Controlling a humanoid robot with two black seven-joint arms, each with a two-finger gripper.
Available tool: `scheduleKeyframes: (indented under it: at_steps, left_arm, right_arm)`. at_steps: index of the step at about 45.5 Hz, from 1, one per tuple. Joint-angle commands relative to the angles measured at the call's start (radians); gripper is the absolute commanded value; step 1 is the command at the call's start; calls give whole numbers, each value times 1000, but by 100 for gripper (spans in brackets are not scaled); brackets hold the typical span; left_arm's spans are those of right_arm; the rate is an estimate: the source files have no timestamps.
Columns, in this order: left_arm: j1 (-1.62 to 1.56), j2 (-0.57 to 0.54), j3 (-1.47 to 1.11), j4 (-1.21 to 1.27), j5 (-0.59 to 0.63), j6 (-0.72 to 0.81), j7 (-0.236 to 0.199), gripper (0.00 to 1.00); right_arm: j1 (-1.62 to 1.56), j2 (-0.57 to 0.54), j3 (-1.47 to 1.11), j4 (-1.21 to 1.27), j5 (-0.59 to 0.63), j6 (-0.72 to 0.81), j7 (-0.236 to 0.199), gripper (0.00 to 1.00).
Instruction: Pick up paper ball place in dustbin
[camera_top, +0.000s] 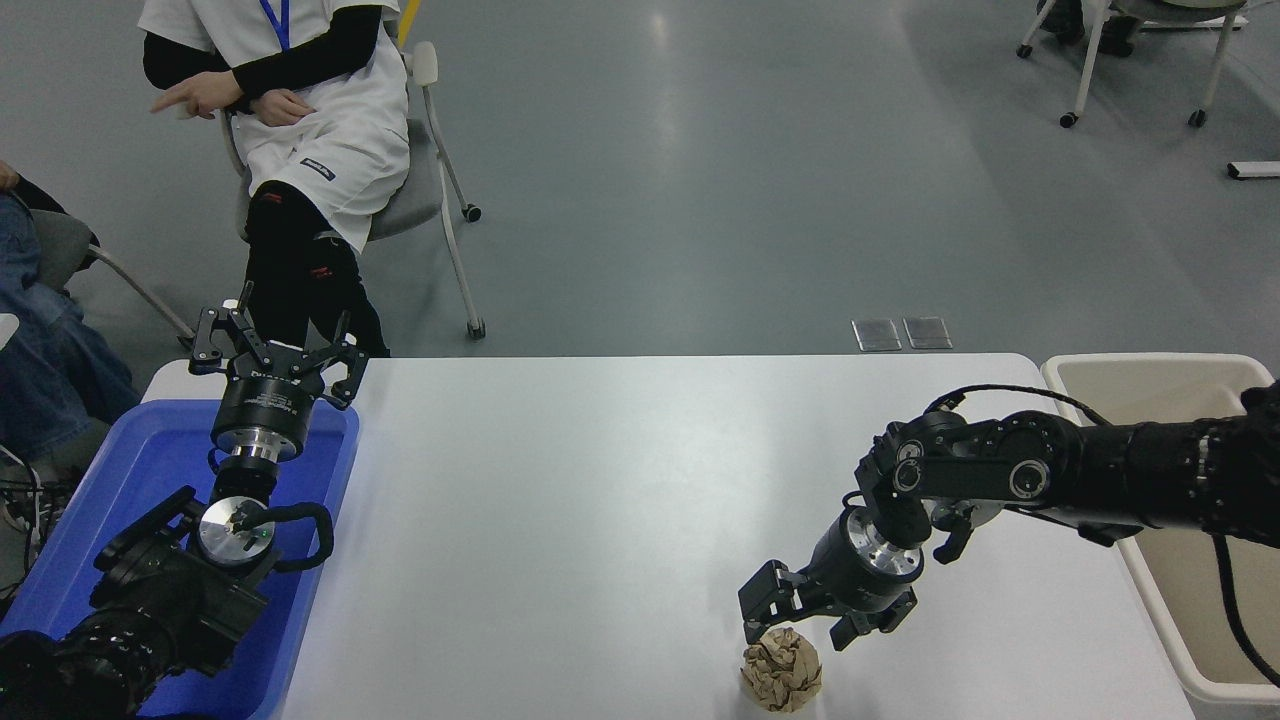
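The tan-brown paper ball (781, 676) lies on the white table (600, 500) near its front edge. My right gripper (795, 628) hangs open just above and behind the ball, its fingers spread to either side of the ball's top. The right arm reaches in from the right edge. The beige dustbin (1150, 370) stands off the table's right side, partly hidden by that arm. My left gripper (272, 345) is open, parked at the lower left above the far end of the blue tray.
A blue tray (130, 470) sits at the table's left under the left arm. A person in a white top sits on a chair (430, 190) beyond the far left corner. Another person's leg (50, 340) shows at the left edge.
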Motion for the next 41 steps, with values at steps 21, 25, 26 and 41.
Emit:
scheduleKeyframes:
  at_steps: [21,25,26,41]
  left_arm:
    - [0,0,0,0,-1,0,-2,99]
    - [0,0,0,0,-1,0,-2,99]
    - [0,0,0,0,-1,0,0,99]
    - [0,0,0,0,-1,0,-2,99]
  right_arm:
    - [-63,42,6,-3,-88,-143,-16,100]
    - [-72,47,6,-3,-114,-146,-16,100]
    - [-74,48,3,-3,-123,-151,-16,100]
    - [-83,48,-3,0,-160,-154,-36,100]
